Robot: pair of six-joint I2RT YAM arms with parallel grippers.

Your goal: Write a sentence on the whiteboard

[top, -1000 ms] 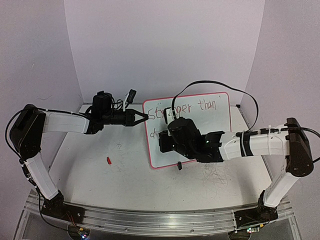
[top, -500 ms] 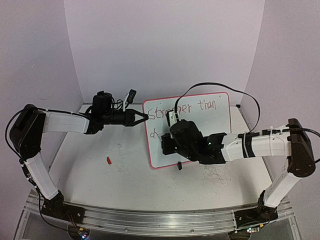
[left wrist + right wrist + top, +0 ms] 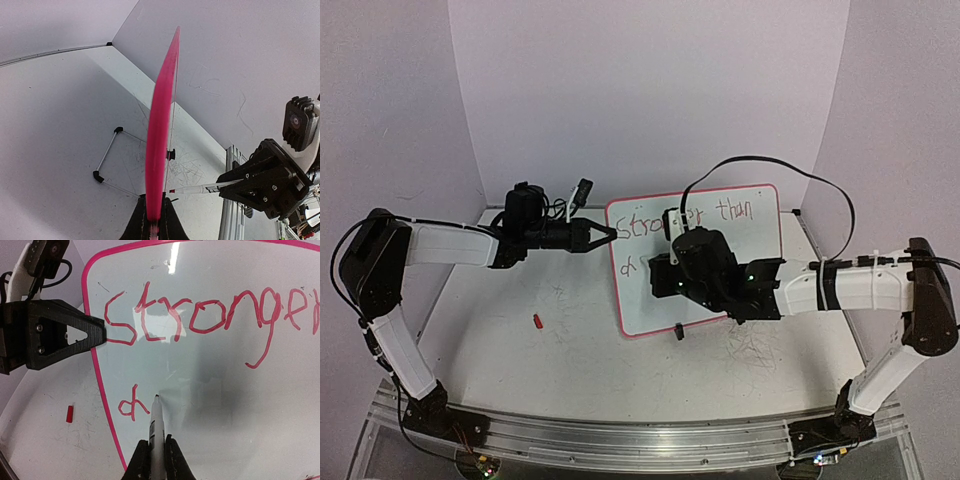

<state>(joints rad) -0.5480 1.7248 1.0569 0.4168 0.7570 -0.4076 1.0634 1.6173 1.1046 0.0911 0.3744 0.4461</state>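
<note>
**Status: Writing on the Whiteboard, Second Line Begun**

**Left end effector.** My left end effector (image 3: 610,235) is clenched on the left rim of the whiteboard (image 3: 750,245), near the upper left corner. In the left wrist view, both fingers (image 3: 142,222) pinch the pink edge of the board (image 3: 160,125), which runs edge-on away from the camera. In the right wrist view, this end effector (image 3: 101,335) grips the rim level with the first letter of the upper line.

**Right end effector.** My right end effector (image 3: 156,460) is clenched on a marker (image 3: 156,425), with the barrel held between both fingers and the tip pointing forward. The tip sits at the board face (image 3: 225,390), just right of the last letter written on the lower line. The left wrist view shows the same marker (image 3: 195,189) reaching the board from the writing side.

**Task item.** The whiteboard stands tilted on the worktop (image 3: 570,360), between my two arms, towards the far wall. One black clip foot (image 3: 677,330) shows at its near edge. The sentence (image 3: 192,322) is partly written:

1. Upper line: "Stronger" is legible in the right wrist view, and "than" (image 3: 740,210) in the top view.
2. Lower line: only "ch" (image 3: 131,402) is present.

**Other item.** A small red cap (image 3: 537,321) lies on the worktop left of the board, well apart from it.
</note>
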